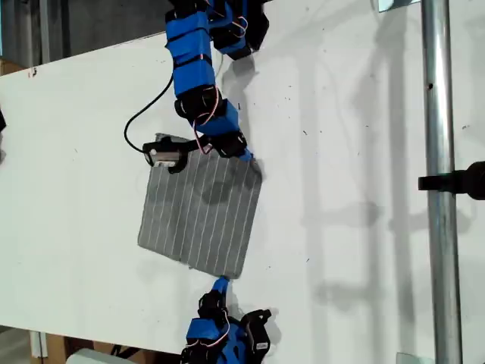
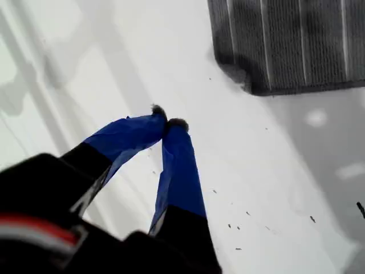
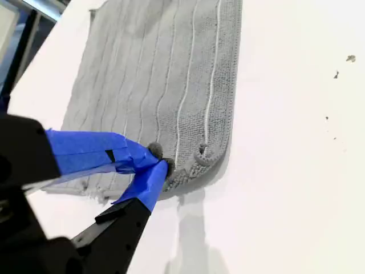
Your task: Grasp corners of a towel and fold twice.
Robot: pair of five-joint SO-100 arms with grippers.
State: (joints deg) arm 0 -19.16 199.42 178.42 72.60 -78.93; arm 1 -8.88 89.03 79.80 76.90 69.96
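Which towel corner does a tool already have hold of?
The corner at the towel's upper right in the exterior view; my second tool pinches its edge. The others lie free.

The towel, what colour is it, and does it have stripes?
The towel is grey with thin pale parallel stripes, clearest in the second wrist view.

Surface: a flat white table top [image 1: 356, 189], matte, with small dark specks and soft shadows
Lying on it: a grey, roughly square soft cloth towel [image 1: 198, 214] with thin pale parallel stripes, spread flat
Towel's place: near the middle, towards the exterior view's left
Towel's corner: one rounded tip [image 3: 201, 162] slightly rucked
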